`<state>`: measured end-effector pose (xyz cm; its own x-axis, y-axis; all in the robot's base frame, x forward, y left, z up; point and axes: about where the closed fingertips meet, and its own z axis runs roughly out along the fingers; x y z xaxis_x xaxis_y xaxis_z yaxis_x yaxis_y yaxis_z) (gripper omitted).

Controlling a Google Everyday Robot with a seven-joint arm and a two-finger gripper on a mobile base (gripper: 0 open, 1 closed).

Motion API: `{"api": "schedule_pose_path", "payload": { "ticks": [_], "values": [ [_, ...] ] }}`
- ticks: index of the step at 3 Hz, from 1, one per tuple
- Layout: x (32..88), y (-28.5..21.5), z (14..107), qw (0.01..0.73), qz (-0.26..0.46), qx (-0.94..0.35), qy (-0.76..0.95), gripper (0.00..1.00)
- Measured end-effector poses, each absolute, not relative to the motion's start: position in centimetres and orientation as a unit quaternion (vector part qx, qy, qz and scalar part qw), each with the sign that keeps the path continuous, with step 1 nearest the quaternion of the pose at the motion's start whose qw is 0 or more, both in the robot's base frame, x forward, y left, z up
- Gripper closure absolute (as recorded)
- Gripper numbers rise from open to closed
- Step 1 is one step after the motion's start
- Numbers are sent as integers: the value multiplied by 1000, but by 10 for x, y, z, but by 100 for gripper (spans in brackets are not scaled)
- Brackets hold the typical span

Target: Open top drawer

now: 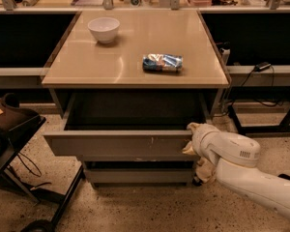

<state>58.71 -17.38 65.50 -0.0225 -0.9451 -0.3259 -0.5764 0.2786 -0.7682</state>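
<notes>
The top drawer point(121, 145) is a wide grey handleless drawer under the beige table top. It stands pulled out toward me, with its dark inside showing behind the front panel. Pale scratch marks sit right of centre on the panel. My gripper point(191, 138) is at the drawer's right end, at the top right corner of the front panel. The white arm point(241, 166) reaches in from the lower right and hides most of the gripper.
A white bowl point(104, 29) and a blue drink can point(162, 62) lie on the table top point(135, 47). A lower drawer front point(135, 175) sits beneath. A black chair or cart point(12, 129) stands at the left. Cables and a shelf are at the right.
</notes>
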Motion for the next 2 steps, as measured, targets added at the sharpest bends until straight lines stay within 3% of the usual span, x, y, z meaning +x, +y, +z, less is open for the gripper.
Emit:
{"api": "schedule_pose_path", "payload": {
  "ticks": [2],
  "values": [
    [574, -171, 650, 420, -217, -566, 675, 100]
  ]
}}
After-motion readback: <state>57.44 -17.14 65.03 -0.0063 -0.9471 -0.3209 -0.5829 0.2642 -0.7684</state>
